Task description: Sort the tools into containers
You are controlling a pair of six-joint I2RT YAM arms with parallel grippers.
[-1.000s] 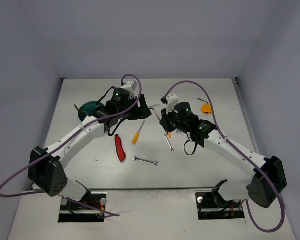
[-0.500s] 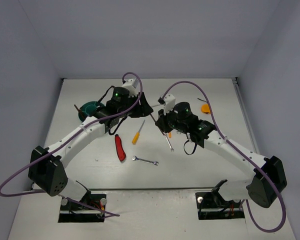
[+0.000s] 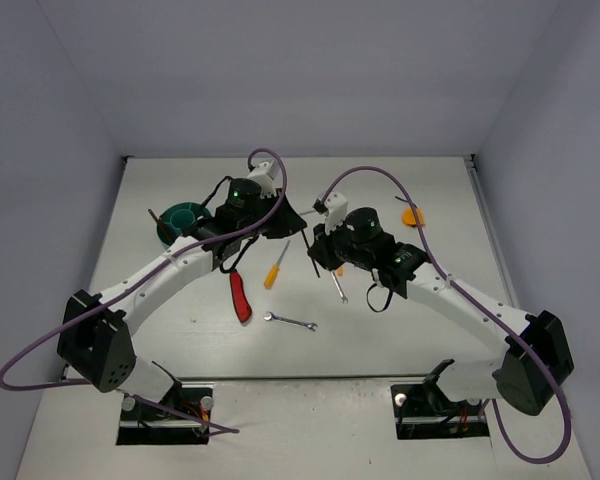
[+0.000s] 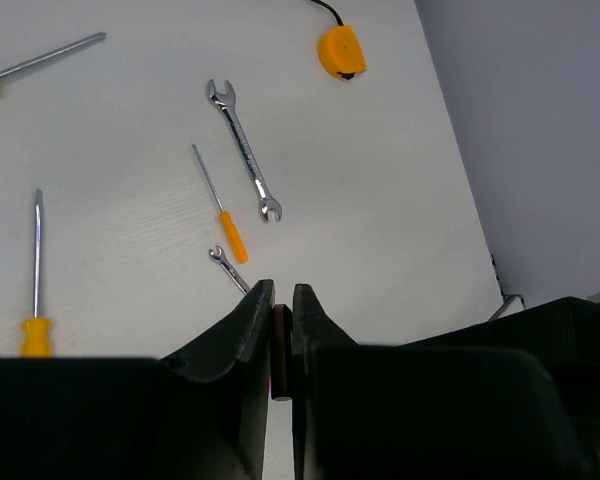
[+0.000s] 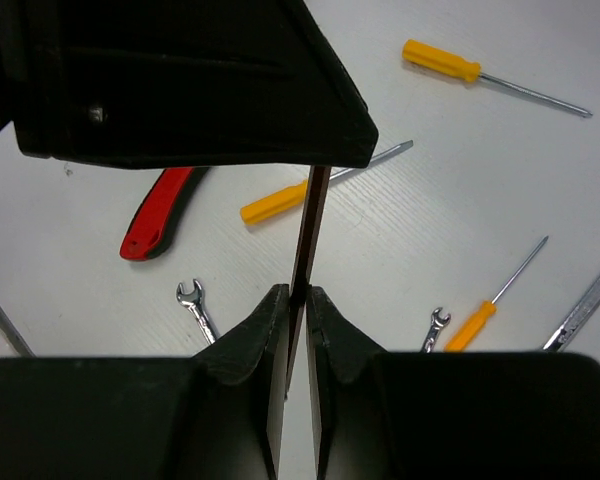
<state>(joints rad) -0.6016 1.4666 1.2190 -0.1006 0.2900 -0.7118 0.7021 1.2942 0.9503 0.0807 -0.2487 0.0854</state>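
My left gripper [image 4: 282, 292] and my right gripper [image 5: 298, 292] are both shut on one dark thin hex key [image 5: 315, 220], held between them above the table. In the left wrist view its short end [image 4: 280, 350] sits between the jaws. In the top view the two grippers [image 3: 292, 222] [image 3: 315, 250] meet mid-table. The teal tub [image 3: 180, 220] stands to the left, behind the left arm. On the table lie a red-and-black knife [image 3: 240, 297], an orange-handled screwdriver [image 3: 277, 265] and a silver wrench [image 3: 290, 321].
More tools lie under the grippers: a long wrench [image 4: 244, 150], a small orange screwdriver [image 4: 220, 205], a small wrench [image 4: 227, 268] and another screwdriver [image 4: 37, 270]. An orange round object with a cord [image 3: 412, 215] sits at the back right. Grey walls surround the table.
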